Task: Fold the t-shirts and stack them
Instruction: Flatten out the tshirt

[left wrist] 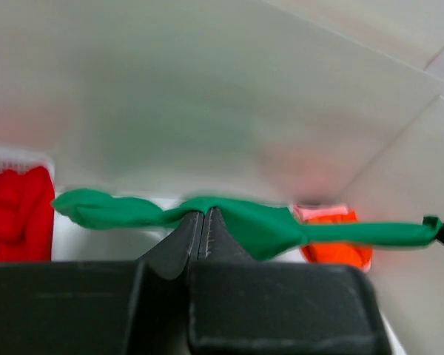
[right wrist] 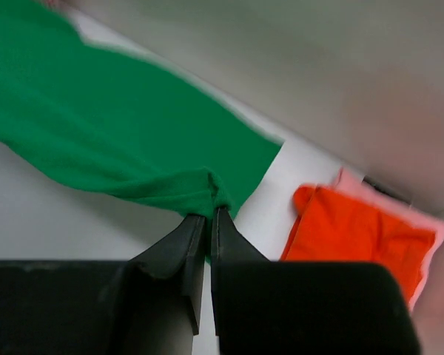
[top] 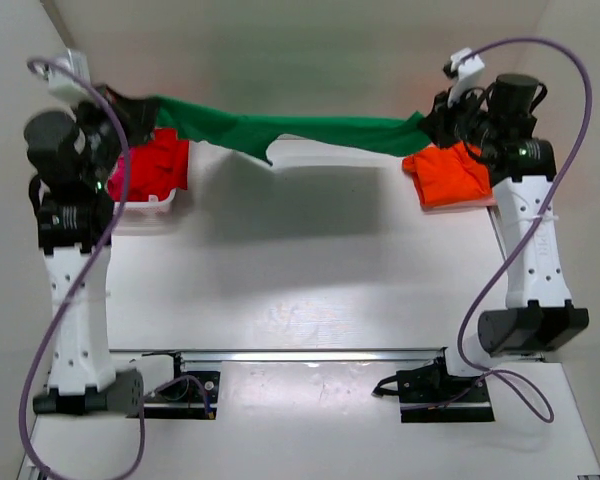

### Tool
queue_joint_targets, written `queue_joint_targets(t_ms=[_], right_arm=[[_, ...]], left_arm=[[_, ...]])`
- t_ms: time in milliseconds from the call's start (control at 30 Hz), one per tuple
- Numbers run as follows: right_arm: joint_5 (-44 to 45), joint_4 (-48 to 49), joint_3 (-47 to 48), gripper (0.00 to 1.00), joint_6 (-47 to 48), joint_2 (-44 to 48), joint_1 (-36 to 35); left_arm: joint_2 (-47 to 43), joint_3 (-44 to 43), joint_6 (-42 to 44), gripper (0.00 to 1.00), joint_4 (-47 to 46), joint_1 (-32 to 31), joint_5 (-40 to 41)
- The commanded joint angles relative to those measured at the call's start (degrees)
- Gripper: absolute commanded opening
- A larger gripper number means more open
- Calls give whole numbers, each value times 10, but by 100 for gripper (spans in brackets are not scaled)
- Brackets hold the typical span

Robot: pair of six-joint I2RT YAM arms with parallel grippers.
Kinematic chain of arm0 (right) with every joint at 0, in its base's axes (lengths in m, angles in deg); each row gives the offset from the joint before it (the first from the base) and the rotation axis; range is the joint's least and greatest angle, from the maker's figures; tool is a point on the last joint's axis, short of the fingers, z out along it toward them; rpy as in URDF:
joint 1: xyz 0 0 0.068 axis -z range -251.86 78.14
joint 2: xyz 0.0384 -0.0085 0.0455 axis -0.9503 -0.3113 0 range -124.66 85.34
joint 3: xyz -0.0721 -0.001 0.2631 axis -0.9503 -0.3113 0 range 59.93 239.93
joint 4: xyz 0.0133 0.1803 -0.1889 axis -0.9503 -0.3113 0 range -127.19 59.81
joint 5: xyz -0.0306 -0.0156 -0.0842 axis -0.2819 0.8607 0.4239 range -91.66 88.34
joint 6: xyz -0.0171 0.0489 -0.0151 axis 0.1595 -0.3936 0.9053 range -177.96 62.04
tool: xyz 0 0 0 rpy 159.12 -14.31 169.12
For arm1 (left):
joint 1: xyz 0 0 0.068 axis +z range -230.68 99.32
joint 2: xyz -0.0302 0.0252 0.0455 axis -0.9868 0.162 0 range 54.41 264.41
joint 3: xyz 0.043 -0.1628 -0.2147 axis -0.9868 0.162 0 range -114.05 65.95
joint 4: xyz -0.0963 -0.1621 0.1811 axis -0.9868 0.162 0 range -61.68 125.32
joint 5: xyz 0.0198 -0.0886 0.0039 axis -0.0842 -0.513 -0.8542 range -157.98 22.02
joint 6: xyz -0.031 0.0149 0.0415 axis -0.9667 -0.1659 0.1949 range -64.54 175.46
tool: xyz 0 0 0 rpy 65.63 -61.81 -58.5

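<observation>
Above the far edge of the surface [top: 310, 270], a bright green t-shirt [top: 310, 130] is hanging stretched in the air between the two arms; the left gripper [top: 130, 108] is pinching one end near the far left corner, jaws closed on the cloth, and the right gripper [top: 432, 122] is clamping the other end near the far right corner. The robot appears to be spreading the shirt before folding it; the next move is probably calling for lowering it flat onto the middle of the surface without letting it bunch. An orange t-shirt [top: 450, 178] is lying folded at the far right edge; a red t-shirt [top: 158, 162] is sitting in a white basket [top: 145, 208] at the far left corner. The green cloth is hanging roped and twisted, so its sleeves and collar are hard to make out; the left arm is hiding part of the basket; both wrist views are showing the background blurred.
</observation>
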Motion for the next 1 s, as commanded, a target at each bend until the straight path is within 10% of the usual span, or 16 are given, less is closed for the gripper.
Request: queue_joint_targets(t_ms=[0, 400, 600, 967], right_arm=[[-1, 38, -126, 0, 16, 56, 3], [19, -31, -579, 0, -72, 261, -18], [89, -112, -631, 0, -199, 315, -99], [5, -137, -714, 0, -232, 319, -41]], left_arm=[[-63, 165, -6, 0, -29, -2, 3], [-380, 605, -24, 0, 61, -149, 44], [-454, 662, -72, 0, 113, -170, 21], [-434, 704, -76, 0, 58, -161, 27]])
